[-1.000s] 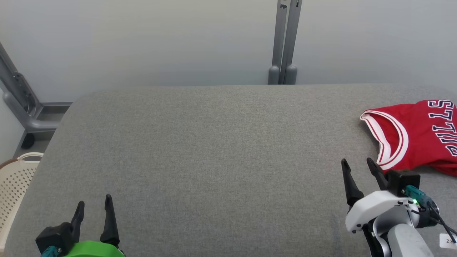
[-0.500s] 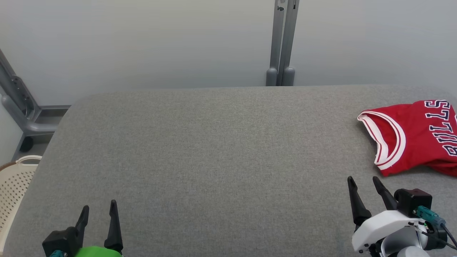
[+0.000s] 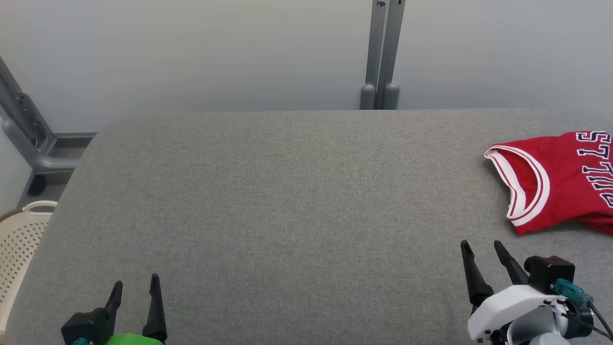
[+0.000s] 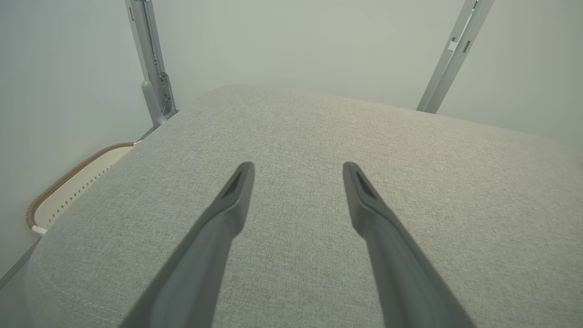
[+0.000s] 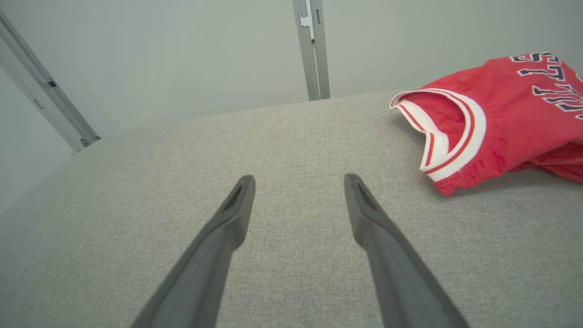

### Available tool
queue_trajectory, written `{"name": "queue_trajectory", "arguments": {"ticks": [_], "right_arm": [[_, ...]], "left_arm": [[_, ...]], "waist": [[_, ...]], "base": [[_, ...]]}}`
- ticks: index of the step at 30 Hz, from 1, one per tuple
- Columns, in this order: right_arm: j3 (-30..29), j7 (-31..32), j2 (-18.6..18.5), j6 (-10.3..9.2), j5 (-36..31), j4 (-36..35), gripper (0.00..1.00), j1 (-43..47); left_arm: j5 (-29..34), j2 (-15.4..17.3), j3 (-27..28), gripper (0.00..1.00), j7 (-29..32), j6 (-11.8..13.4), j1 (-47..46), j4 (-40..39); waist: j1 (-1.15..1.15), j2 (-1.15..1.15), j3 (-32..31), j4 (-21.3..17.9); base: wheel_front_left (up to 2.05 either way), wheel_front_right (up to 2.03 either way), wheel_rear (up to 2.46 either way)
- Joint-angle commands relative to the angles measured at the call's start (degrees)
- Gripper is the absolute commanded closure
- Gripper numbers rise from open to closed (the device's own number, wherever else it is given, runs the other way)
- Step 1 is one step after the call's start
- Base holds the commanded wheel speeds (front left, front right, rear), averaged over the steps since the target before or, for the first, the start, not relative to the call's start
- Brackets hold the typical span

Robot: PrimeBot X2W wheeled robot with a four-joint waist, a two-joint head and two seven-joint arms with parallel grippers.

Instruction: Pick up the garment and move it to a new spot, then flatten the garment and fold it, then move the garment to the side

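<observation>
Garment [image 3: 560, 182] bunched at right edge of desk [image 3: 287, 191], beyond right gripper [image 3: 481, 244]. Left gripper [image 3: 136, 281] at near-left corner. Both pairs of fingers spread, grasping nothing. Left wrist view: basket [image 4: 73, 193] off left edge; right wrist view: garment's white-trimmed opening.

One red garment [image 3: 560, 179] lies on one grey desk [image 3: 287, 201], ahead and right of the right tool [image 3: 480, 244]. There are two tools, counting the left tool [image 3: 136, 281], each with two dark fingers [image 4: 227, 214]. One pale basket [image 3: 21, 239] sits left of the left tool. Two metal posts [image 3: 380, 52] stand beyond the tools.
</observation>
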Motion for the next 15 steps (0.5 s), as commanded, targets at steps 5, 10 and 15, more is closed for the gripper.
{"name": "queue_trajectory", "arguments": {"ticks": [5,10,15], "right_arm": [[0.1,-0.2,-0.2,-0.05,0.3,0.4,0.0,-0.4],[0.2,-0.3,-0.2,-0.05,0.5,0.5,0.0,-0.4],[0.6,-0.2,-0.2,-0.05,0.8,0.6,0.0,-0.6]], "left_arm": [[-0.4,0.0,0.1,0.0,-0.3,-0.5,-0.8,0.4],[-0.3,0.0,0.0,0.0,-0.4,-0.5,-1.2,0.8],[-0.2,0.0,-0.1,0.0,-0.5,-0.2,-1.4,1.0]], "waist": [[0.0,0.0,0.2,0.1],[0.0,0.0,0.2,0.1],[0.0,0.0,0.1,0.2]], "base": [[0.0,0.0,0.0],[0.0,0.0,0.0],[0.0,0.0,0.0]]}}
